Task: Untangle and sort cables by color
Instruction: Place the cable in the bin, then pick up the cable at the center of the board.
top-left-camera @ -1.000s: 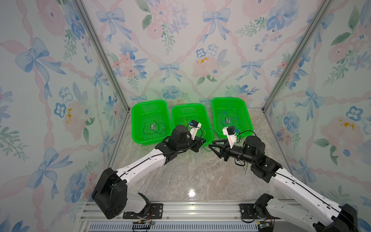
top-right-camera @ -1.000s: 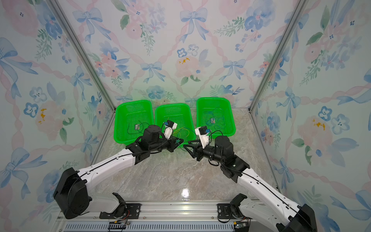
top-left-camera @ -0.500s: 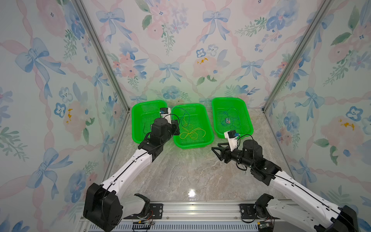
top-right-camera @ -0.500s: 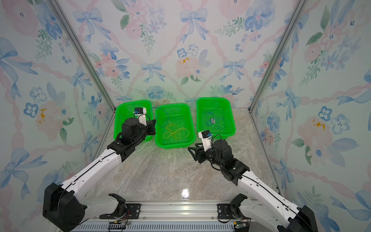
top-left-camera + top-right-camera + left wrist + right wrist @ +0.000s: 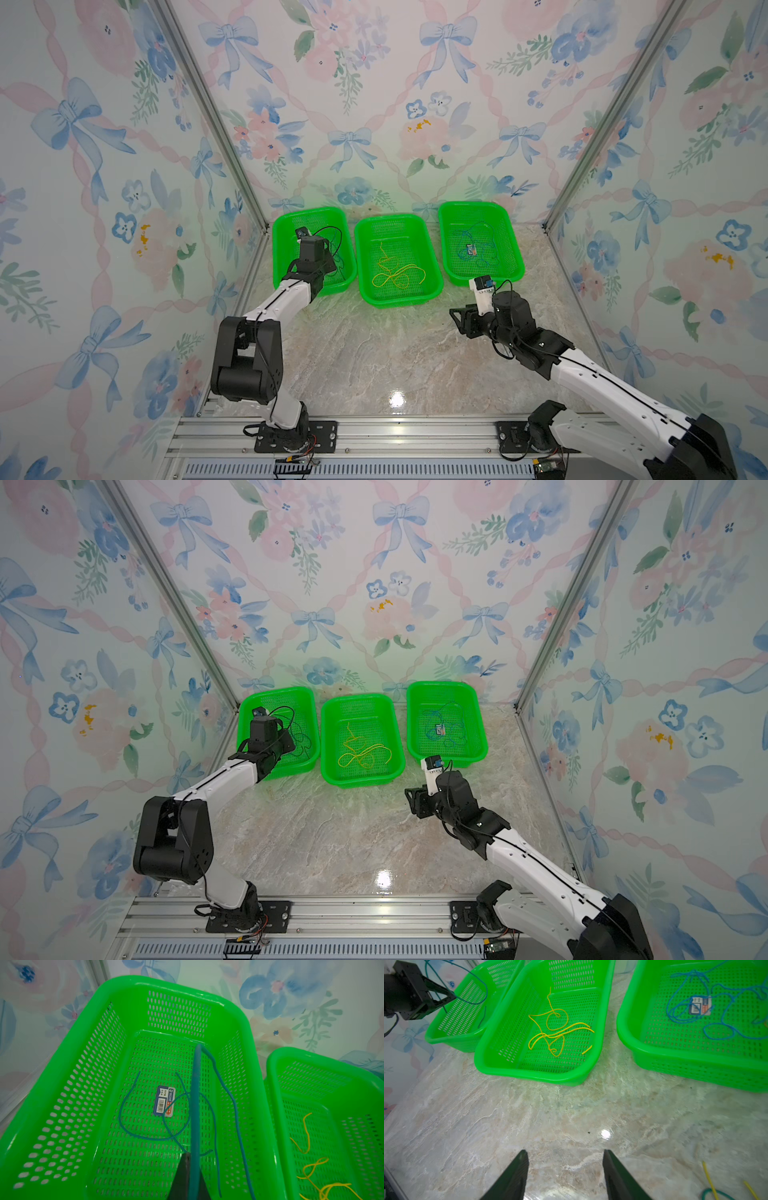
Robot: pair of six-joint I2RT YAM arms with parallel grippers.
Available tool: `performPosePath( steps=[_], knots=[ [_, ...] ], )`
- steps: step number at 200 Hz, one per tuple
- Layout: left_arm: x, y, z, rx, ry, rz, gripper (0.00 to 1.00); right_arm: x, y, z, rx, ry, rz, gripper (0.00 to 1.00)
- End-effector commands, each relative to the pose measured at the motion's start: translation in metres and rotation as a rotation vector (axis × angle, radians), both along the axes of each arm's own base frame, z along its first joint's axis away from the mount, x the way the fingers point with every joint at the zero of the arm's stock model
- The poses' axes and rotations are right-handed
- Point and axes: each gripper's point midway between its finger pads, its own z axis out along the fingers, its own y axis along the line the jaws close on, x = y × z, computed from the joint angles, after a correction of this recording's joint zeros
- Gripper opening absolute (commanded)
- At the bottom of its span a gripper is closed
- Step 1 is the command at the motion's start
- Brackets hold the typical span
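Green cable: clamped in the left claw, whose jaws are clenched on it. It rises from the tips, bends over and falls back in one strand. Position: over the inside of the left basket. Whether the hanging strand touches the basket floor cannot be told.

Loose green cables: curled on the floor of the same basket, around and across a small printed label.

Yellow cables: in the middle basket, a loose tangle on its floor.

Blue cables: in the right basket, looped over a second label.

Strays: a yellow piece and a green loop lie on the bench outside the baskets, seen only at the edge of the right wrist view.

Right claw: released, jaws apart, nothing between them. It hangs over bare bench in front of the right basket, well apart from the left claw
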Motion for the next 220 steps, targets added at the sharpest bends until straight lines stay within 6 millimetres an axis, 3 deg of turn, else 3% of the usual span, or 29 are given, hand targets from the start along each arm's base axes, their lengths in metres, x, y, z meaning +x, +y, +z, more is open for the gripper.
performPosePath(
  steps=[1, 32, 57, 94, 126, 147, 178, 220],
  knots=[
    [0.005, 0.006, -0.029, -0.046, 0.074, 0.027, 0.05, -0.004, -0.047, -0.034, -0.097, 0.184, -0.167, 0.61],
    [0.011, 0.011, -0.056, -0.039, 0.133, 0.031, 0.14, -0.004, -0.101, -0.05, -0.089, 0.33, -0.394, 0.61],
    [0.012, 0.012, -0.055, -0.037, 0.132, 0.036, 0.25, -0.008, -0.119, -0.061, -0.049, 0.37, -0.481, 0.59],
    [0.011, 0.014, -0.032, -0.027, 0.086, 0.041, 0.56, -0.005, -0.116, -0.079, -0.081, 0.389, -0.4, 0.55],
    [-0.002, 0.018, 0.009, -0.032, -0.004, 0.066, 0.72, 0.014, -0.116, -0.092, -0.058, 0.409, -0.424, 0.47],
    [-0.014, 0.019, 0.035, -0.043, -0.063, 0.076, 0.74, 0.029, -0.12, -0.104, -0.049, 0.393, -0.471, 0.42],
    [-0.038, 0.014, 0.06, -0.084, -0.133, 0.078, 0.75, 0.041, -0.123, -0.127, -0.1, 0.433, -0.484, 0.44],
    [-0.074, -0.02, 0.069, -0.049, -0.174, 0.015, 0.75, 0.051, -0.13, -0.139, -0.157, 0.451, -0.516, 0.41]
  ],
)
